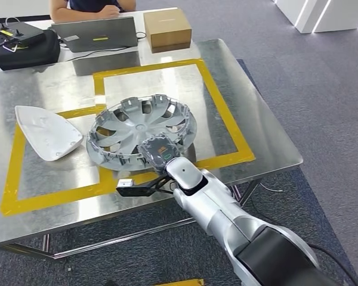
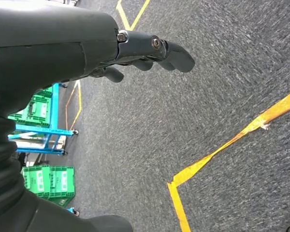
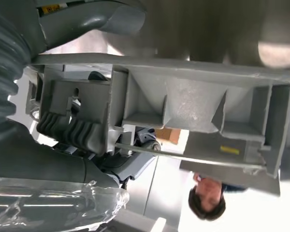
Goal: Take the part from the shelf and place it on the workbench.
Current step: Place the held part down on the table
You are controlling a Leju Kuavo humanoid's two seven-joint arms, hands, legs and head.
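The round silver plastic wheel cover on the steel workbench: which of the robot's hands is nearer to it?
Right. The right hand grips the round silver plastic wheel cover at its near rim; the left hand hangs over grey carpet.

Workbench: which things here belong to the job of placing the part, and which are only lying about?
Belong to the job:
wheel cover, held at its near rim by the right hand
workbench

Only lying about:
white shell
laptop
cardboard box
black bag

A white shell [image 1: 46,132] lies at the left; laptop [image 1: 96,33], cardboard box [image 1: 167,28] and black bag [image 1: 26,49] sit far.
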